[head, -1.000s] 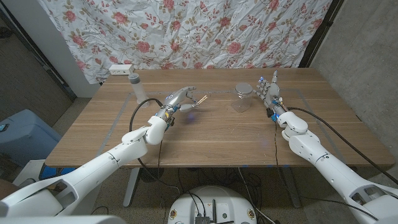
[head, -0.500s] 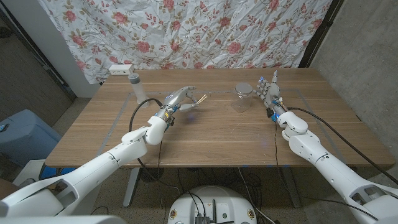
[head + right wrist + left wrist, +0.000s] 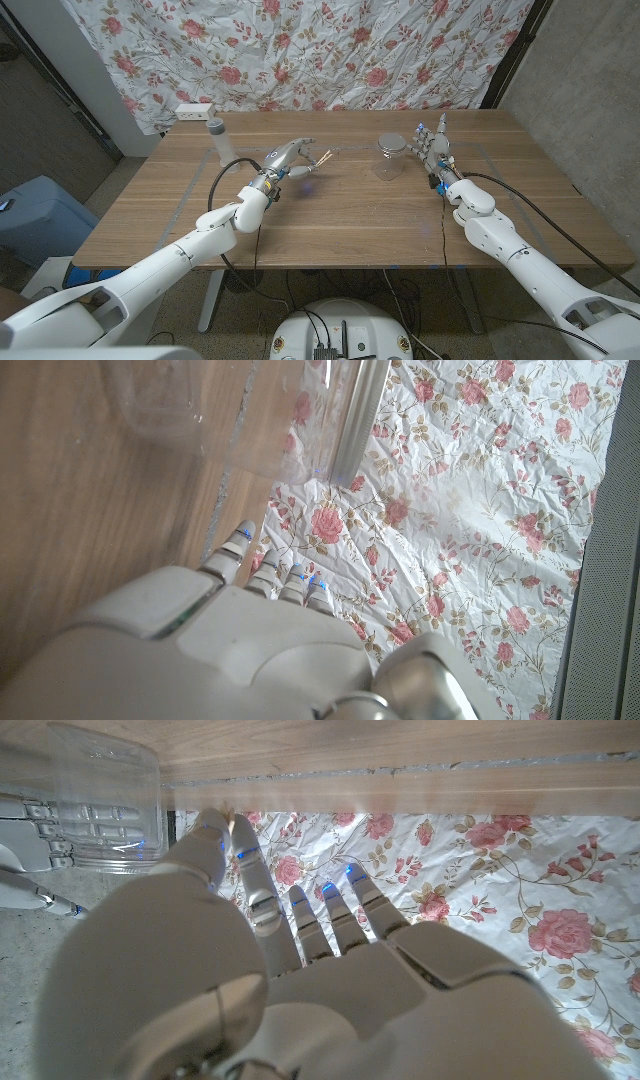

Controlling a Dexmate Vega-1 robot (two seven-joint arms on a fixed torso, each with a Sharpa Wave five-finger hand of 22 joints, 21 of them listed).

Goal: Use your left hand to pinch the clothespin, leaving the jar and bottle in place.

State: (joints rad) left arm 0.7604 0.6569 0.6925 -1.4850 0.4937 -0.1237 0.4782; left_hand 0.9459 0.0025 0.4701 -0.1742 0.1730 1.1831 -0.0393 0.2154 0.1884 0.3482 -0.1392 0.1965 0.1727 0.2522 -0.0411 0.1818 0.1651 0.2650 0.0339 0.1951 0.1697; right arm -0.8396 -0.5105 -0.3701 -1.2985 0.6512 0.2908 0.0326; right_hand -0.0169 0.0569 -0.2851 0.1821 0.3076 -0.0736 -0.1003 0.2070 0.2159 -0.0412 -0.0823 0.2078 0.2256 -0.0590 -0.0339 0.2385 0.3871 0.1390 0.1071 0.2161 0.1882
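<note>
I am holding the clothespin (image 3: 323,158) in my left hand (image 3: 288,160), pinched between the thumb and a fingertip, with the wooden legs sticking out past the fingers toward the jar (image 3: 388,157). In the head view the hand is hanging above the table (image 3: 330,215), left of the middle, and the clothespin is sitting off the wood, between the hand and the jar but well apart from the glass. In the left wrist view I am looking along the palm side of that hand (image 3: 300,970); the fingers (image 3: 262,890) are reaching toward the table edge, and a small tan tip of the clothespin (image 3: 228,816) is just showing at the fingertips. The jar (image 3: 100,795) is appearing there as a clear blur next to my other hand (image 3: 35,825).

My right hand (image 3: 436,148) is standing on edge just beside the jar on its right, fingers straight and apart, gripping nothing. Whether it is touching the glass I cannot tell. The right wrist view is showing the palm side of that hand (image 3: 230,650) with the clear jar (image 3: 240,410) close ahead of the fingertips.

The bottle (image 3: 216,139) is standing upright near the far left corner of the table, well apart from both hands. A white power strip (image 3: 195,110) is lying behind it, in front of the flowered cloth (image 3: 300,50).
</note>
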